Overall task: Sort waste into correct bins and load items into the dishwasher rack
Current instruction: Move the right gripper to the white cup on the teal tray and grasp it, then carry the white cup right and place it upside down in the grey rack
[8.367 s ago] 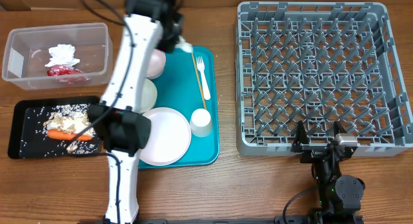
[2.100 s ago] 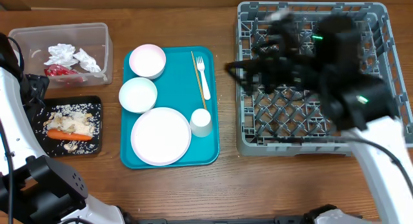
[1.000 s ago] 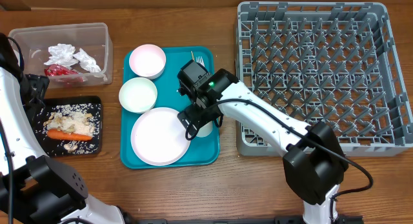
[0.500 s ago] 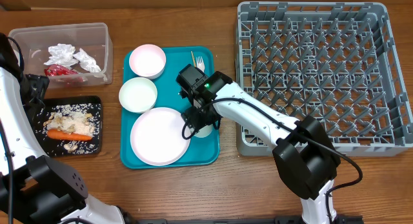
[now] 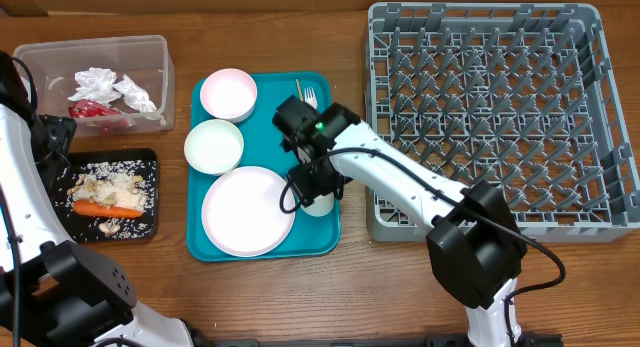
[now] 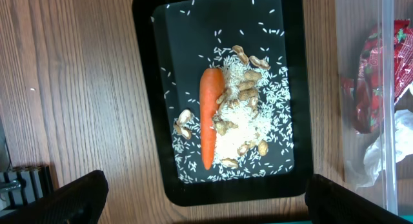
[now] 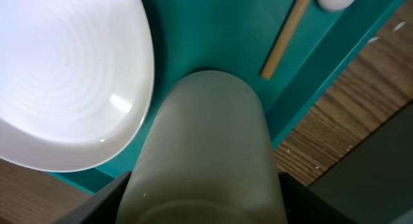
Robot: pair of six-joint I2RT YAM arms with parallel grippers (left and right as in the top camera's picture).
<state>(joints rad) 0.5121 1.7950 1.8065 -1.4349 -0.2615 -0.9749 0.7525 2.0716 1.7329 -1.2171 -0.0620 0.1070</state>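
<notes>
One small white cup [image 7: 205, 153] is being lifted off the teal serving tray [image 5: 325, 239], just beside the edge of the white round plate [image 5: 248, 210]. The right gripper [image 5: 314, 184] is down over it, one finger against each side of the cup, so the jaws are closed on it as it lifts off the tray. Next to the cup lies the thin wooden stick [image 7: 288, 35], with the white plastic fork [image 5: 312, 91] beyond it. Two small white bowls [image 5: 228, 94] [image 5: 214, 147] sit at the tray's left side. To the right is the grey dishwasher rack [image 5: 500, 117].

Far left, the clear tub [image 5: 40, 62] holds crumpled napkins [image 5: 95, 84] and a red wrapper [image 5: 88, 109]. The black tray [image 6: 145, 121] carries the carrot [image 6: 210, 114] and rice scraps [image 6: 235, 130]. The left gripper [image 6: 219, 197] hangs above it, jaws spread wide, holding nothing.
</notes>
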